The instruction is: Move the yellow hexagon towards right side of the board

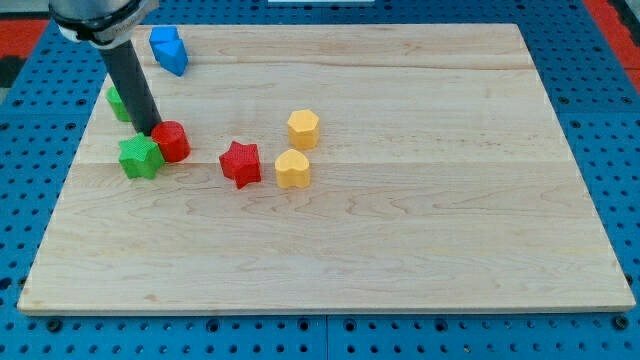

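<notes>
The yellow hexagon [303, 128] sits on the wooden board [420, 200], a little left of the middle. A second yellow block, heart-like in shape [293, 169], lies just below it. My tip [146, 133] is far to the view's left of the hexagon, touching or almost touching the upper left of a red round block [172, 141], right above a green star [140, 157].
A red star [240, 163] lies left of the lower yellow block. A blue block [169, 49] sits near the board's top left. Another green block [118, 101] is partly hidden behind the rod. Blue pegboard surrounds the board.
</notes>
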Robot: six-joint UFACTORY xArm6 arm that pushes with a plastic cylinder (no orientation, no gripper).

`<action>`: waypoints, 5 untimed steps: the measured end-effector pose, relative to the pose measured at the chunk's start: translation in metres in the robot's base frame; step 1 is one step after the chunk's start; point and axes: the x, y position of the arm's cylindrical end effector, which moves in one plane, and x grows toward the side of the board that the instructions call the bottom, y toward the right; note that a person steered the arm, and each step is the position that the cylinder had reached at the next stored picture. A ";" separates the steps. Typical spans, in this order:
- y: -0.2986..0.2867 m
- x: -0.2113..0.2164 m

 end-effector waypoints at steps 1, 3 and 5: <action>0.036 0.009; 0.076 0.009; 0.136 -0.017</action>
